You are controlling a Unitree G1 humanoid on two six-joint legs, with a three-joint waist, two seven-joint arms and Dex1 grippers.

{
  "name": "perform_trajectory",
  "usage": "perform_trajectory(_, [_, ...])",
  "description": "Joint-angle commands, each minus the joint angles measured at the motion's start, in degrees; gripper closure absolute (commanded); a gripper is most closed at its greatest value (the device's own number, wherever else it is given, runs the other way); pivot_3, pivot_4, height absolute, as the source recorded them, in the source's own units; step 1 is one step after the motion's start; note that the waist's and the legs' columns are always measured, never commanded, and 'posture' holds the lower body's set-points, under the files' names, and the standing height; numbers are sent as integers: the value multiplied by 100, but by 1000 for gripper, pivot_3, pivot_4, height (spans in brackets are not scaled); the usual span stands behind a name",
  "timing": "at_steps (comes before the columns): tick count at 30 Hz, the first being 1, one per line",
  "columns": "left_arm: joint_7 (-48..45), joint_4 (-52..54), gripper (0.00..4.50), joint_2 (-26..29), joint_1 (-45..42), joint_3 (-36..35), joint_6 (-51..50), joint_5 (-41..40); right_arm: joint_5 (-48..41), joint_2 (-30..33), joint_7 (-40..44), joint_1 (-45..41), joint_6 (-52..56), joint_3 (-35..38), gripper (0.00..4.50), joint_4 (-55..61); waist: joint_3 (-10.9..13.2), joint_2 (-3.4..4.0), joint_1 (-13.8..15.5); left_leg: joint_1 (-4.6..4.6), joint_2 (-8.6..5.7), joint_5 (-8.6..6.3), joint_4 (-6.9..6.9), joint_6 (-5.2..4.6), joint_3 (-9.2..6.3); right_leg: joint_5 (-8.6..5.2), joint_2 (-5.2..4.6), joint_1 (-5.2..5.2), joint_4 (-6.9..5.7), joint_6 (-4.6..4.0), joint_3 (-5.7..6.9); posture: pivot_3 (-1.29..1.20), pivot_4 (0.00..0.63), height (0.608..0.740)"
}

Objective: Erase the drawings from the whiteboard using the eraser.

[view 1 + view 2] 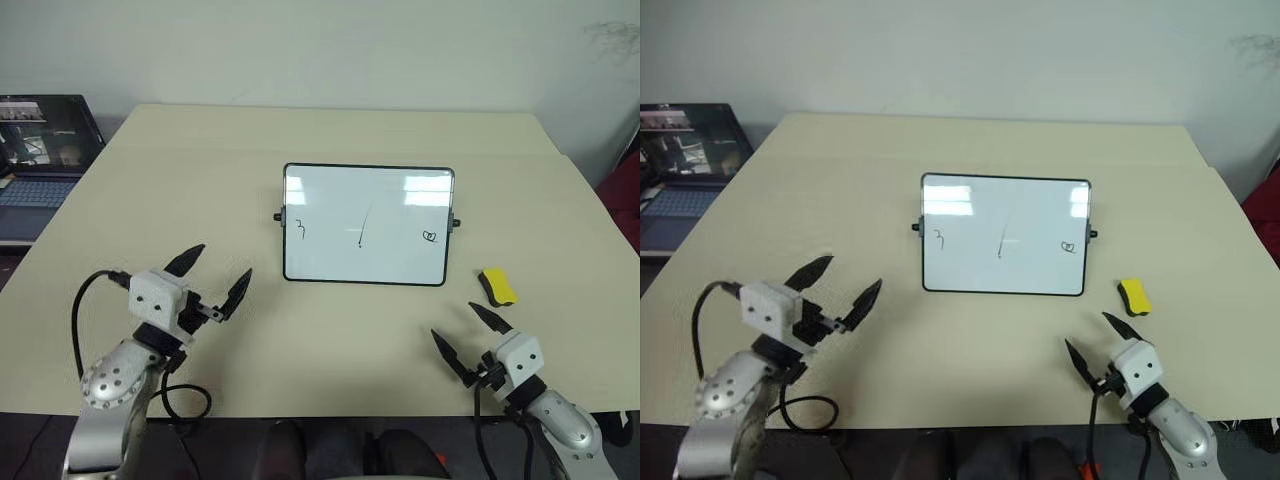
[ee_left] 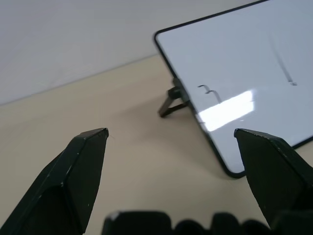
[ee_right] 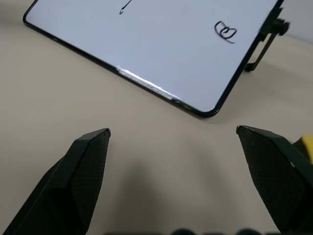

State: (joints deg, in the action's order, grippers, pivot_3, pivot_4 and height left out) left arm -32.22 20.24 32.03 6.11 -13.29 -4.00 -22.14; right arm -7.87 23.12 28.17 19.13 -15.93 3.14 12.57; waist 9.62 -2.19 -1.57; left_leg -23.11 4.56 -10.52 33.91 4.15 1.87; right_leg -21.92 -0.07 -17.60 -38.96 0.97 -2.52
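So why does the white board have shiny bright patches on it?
That is glare from lights bouncing off the glossy whiteboard: in the left eye view, bright patches sit along its top edge; in the left wrist view, a bright streak crosses it beside the squiggle; in the right wrist view, a thin glint runs along its lower frame. The table is matte, so no glare.

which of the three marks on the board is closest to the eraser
The heart-like loop, at the whiteboard's right end, the side where the eraser lies. The straight stroke is mid-board, the squiggle at the far left.
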Motion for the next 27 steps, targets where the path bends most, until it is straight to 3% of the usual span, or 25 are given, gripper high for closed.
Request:
perform_trajectory(1, [-606,562,0,494,-219,43,-628,-593,-93,-47,-136,-179,-464,347,36,-95,0,-1,-7,0,0,0,0,0,0,0,1,0,0,0,1,0,150,740])
perform_trajectory(6, [-1472,910,0,1197,-225,86,-1364,-1200,-169,-159,-586,-357,-97,760,36,380,11,16,-21,2,-2,-3,-1,7,2,0,4,-2,1,-4,-7,0,150,740])
perform_trajectory(13, [-2470,699,0,1973,-617,173,-1800,-1421,-773,363,-870,-1071,2539,1007,36,1428,18,24,-24,2,0,-5,-1,9,0,-1,11,-7,-2,-4,-9,0,150,740])
perform_trajectory(18, [-2858,515,0,1975,-1357,422,-1914,-1528,-1361,666,-1213,-1713,4424,1296,36,1913,25,22,-5,-13,-3,-5,0,8,1,1,9,-21,-3,-8,-10,0,150,740])
perform_trajectory(22, [-3225,506,0,2001,-1637,636,-1856,-1435,-1881,897,-1705,-2368,6544,1606,36,2200,25,23,-11,-68,-4,-3,4,10,2,5,28,-70,-3,-14,-7,0,150,740])
perform_trajectory(27, [-3409,553,0,1953,-1761,782,-1852,-1414,-2279,919,-1952,-2786,8095,1857,36,2441,25,23,-13,-81,0,-4,4,10,7,5,50,-79,6,-14,-13,0,150,740])
